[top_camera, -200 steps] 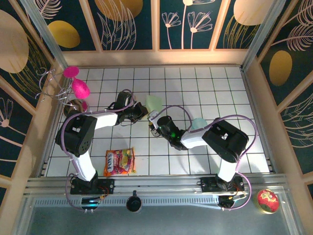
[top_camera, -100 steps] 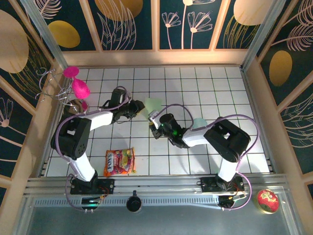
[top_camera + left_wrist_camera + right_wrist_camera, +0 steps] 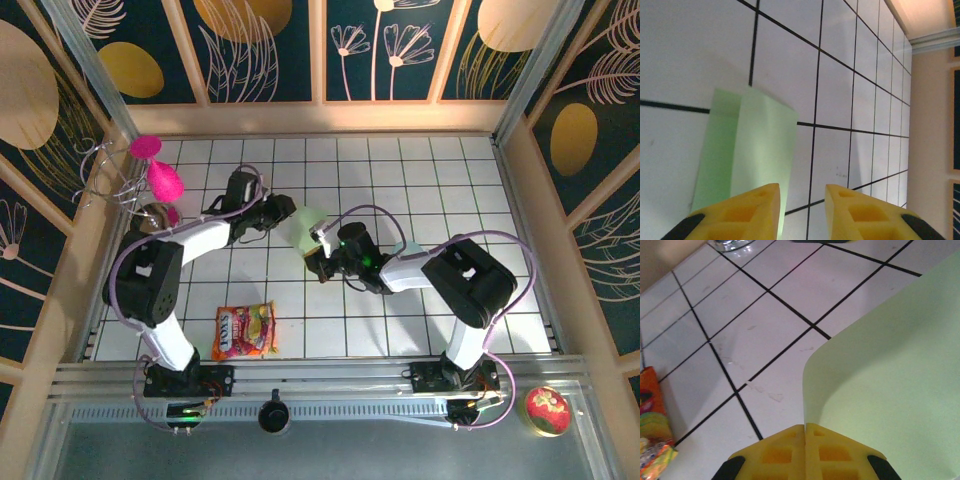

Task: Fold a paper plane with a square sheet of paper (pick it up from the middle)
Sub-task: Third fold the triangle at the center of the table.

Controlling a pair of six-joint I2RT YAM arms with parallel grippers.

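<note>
So the paper (image 3: 303, 228) sits near the middle of the table, a touch toward 11 o'clock from centre, squeezed between the two arms. The right gripper (image 3: 805, 427) has its fingers pressed together on the paper's edge at about the 5 o'clock side. In its wrist view the sheet comes straight out of the seam and bows upward instead of lying flat. The left gripper (image 3: 802, 192) is at the paper's 10 o'clock side with its fingers apart and bare tile showing in the gap. One finger overlaps the paper, but I wouldn't say it's holding anything. From that wrist view the paper already looks folded over once, with a narrower flap on one side. What worries me is that the right one only has a thin bite on an edge. If it pulls or lifts, the paper probably slips out or tears, since it looks flimsy. With nothing pinning the far side, any tug likely drags the whole sheet and skews the fold. If the left one closes where it is, I'd guess it catches one layer or crumples the flap. The grippers are also really close together, so a sloppy move could bump them.
</note>
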